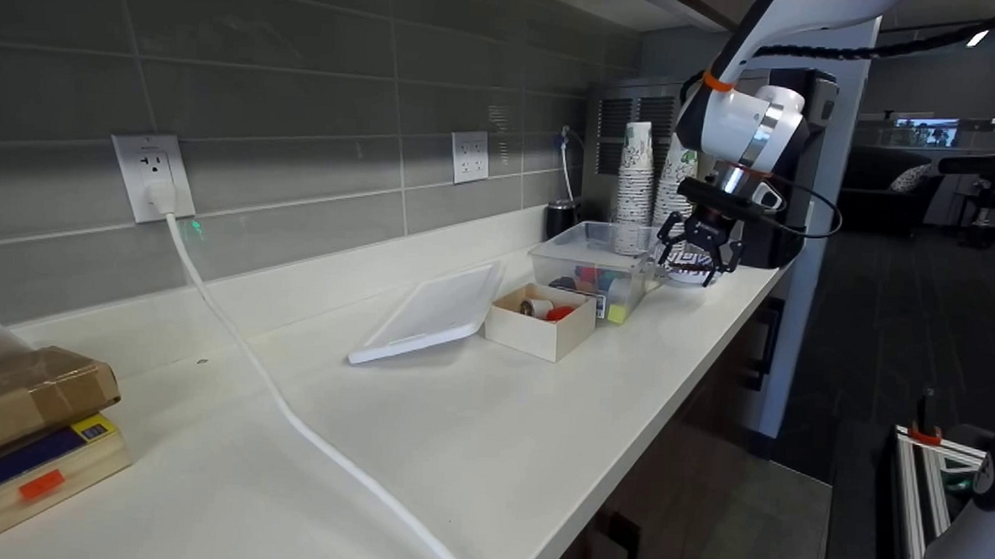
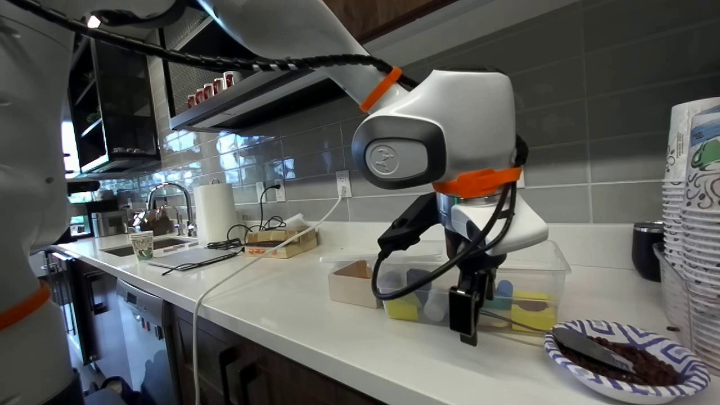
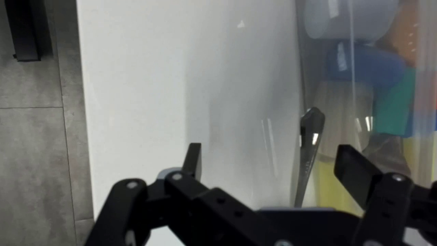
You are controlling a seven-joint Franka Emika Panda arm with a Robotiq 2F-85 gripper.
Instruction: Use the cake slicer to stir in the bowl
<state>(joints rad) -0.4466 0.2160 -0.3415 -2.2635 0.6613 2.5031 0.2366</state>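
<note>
The bowl (image 2: 613,388) is a pale round paper bowl with a blue-purple pattern, holding dark brown bits. It stands on the counter at the right of an exterior view, and partly behind the gripper in an exterior view (image 1: 687,278). The cake slicer (image 2: 593,350) rests its dark blade in the bowl, and its thin metal handle sticks out over the rim. My gripper (image 2: 472,326) is open and empty above the counter, beside the bowl. In the wrist view the handle (image 3: 310,143) shows between the open fingers (image 3: 269,150), closer to the right finger. The blade is out of the wrist view.
A clear plastic box (image 2: 540,270) of colourful items stands right beside the handle. A small wooden box (image 1: 537,332) and a white lid (image 1: 437,306) lie beyond it. Stacked paper cups (image 2: 697,247) and a dark tumbler (image 2: 647,253) stand near the bowl. A white cable (image 1: 306,427) crosses the counter.
</note>
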